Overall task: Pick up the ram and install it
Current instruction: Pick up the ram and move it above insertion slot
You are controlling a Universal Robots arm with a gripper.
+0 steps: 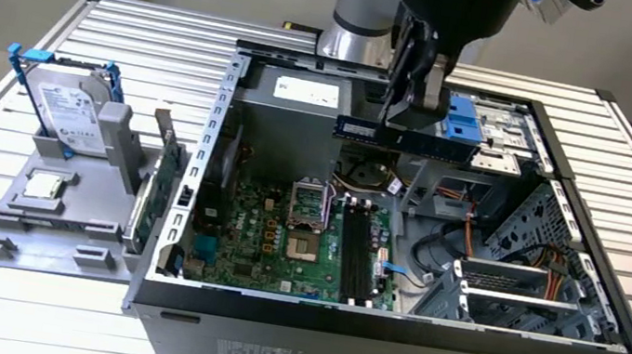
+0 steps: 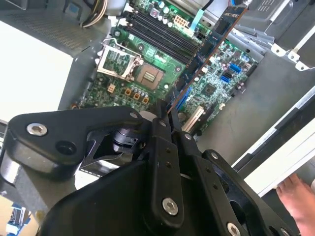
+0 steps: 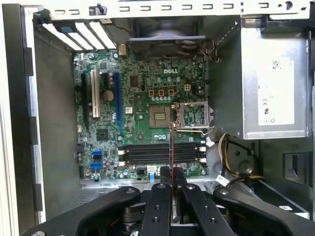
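The ram [image 1: 404, 139] is a long blue-green stick, held level above the open computer case [image 1: 394, 325], and my gripper [image 1: 411, 116] is shut on its top edge. In both wrist views the ram shows edge-on, running out from the black fingers [image 2: 162, 135] over the green motherboard [image 3: 142, 98]. In the first wrist view its thin edge [image 3: 172, 147] crosses the long black slots [image 3: 160, 153], well above them. In the second wrist view the stick [image 2: 206, 49] hangs over the same slots [image 2: 162, 32].
A grey stand [image 1: 46, 221] at the exterior view's left holds a hard drive [image 1: 66, 107] and a processor chip [image 1: 43, 185]. Inside the case are a power supply [image 3: 273, 83], loose cables [image 3: 231, 162], the open processor socket [image 3: 162, 115] and a drive cage [image 1: 523, 297]. A person's foot [image 2: 298, 194] is beside the case.
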